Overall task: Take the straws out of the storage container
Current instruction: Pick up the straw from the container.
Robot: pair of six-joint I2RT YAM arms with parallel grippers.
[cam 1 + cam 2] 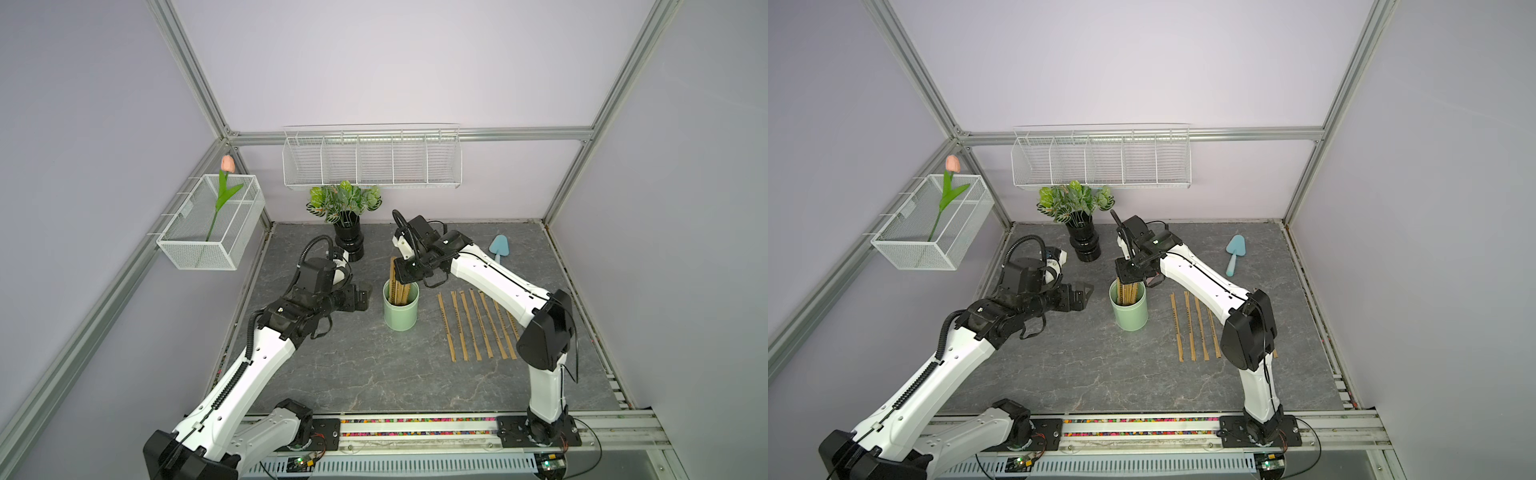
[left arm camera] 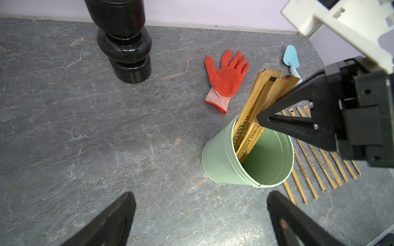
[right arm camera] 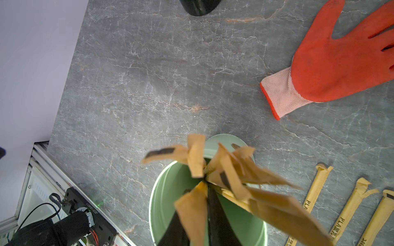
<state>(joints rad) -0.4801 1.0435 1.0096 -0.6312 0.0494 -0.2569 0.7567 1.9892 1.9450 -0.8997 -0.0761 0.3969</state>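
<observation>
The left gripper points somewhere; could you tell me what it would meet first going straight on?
Probably the storage container, just ahead of the open left gripper; depth is hard to judge.

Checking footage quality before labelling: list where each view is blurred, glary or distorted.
Right wrist view: the straws near the lens are soft, the red glove sharp. Left wrist view: bright glare spots on the black vase. In both top views: even light, faint shadows, and the frame posts lean outward, a wide-angle look.
</observation>
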